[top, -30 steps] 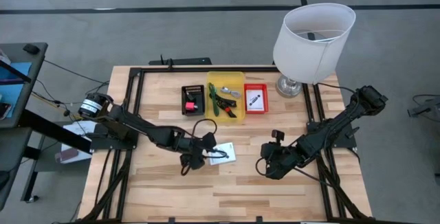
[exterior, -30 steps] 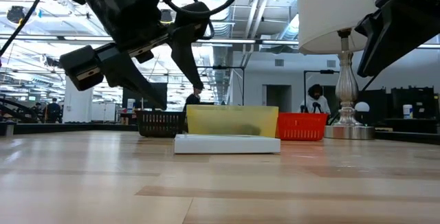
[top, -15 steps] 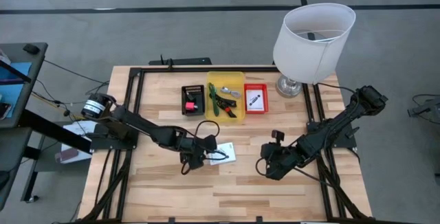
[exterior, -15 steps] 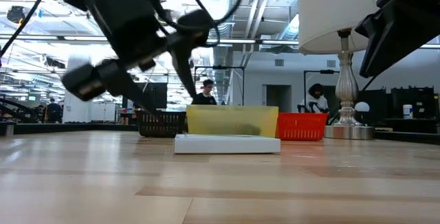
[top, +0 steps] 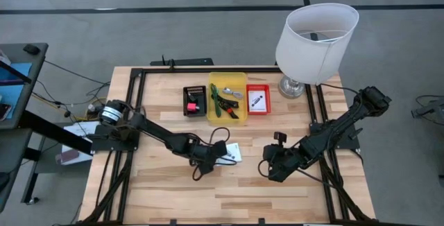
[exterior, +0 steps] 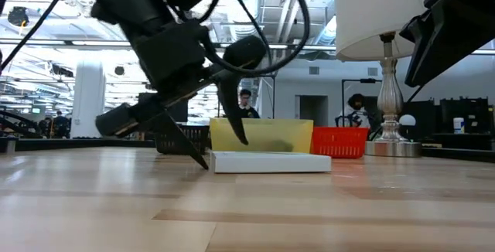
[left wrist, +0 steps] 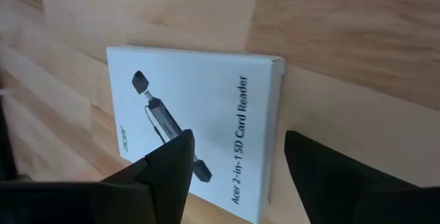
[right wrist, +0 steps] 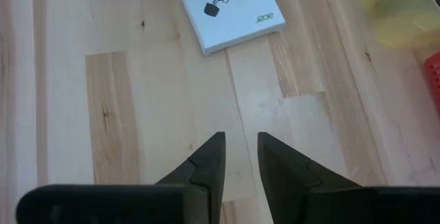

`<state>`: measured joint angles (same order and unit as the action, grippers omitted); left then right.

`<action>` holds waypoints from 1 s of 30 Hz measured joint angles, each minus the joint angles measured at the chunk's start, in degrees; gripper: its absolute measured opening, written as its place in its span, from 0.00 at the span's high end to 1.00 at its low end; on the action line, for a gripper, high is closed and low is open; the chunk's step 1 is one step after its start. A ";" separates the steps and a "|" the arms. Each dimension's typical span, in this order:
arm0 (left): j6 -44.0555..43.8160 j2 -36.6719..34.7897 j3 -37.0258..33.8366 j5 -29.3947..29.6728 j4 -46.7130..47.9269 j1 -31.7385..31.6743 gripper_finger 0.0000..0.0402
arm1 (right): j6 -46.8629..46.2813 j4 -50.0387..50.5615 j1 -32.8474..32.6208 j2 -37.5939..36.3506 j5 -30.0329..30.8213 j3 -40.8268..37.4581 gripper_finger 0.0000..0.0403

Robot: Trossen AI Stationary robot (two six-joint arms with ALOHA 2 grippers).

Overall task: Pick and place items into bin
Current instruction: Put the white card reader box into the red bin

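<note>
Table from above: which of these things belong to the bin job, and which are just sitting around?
Part of the job:
- white card reader box, flat on the table at the left claw
- black bin, yellow bin, red bin, each already holding items

Just lying about:
- white lamp at the table's far right corner
- right claw, waiting over bare wood

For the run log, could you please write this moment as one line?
left gripper: open, over white card-reader box | right gripper: idle above bare table | box: not yet binned

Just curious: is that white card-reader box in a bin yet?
No. The white box lies flat on the table, outside the bins, left gripper open over it.
</note>
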<state>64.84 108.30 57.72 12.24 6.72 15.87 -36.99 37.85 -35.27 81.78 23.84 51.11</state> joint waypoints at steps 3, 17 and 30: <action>1.16 2.14 1.77 -1.47 2.98 -0.87 0.45 | 0.04 0.00 0.00 0.00 -0.01 0.00 0.80; -1.97 4.81 1.79 -11.06 -1.31 -4.69 0.84 | 0.34 -0.68 0.00 0.00 -0.01 0.00 0.80; -14.38 11.56 2.97 -8.80 -19.29 -4.61 1.00 | 1.48 -10.66 -3.63 0.02 -1.82 0.00 0.80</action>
<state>50.46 119.86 60.69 3.45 -12.57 11.27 -35.51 27.18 -38.89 81.80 22.02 51.11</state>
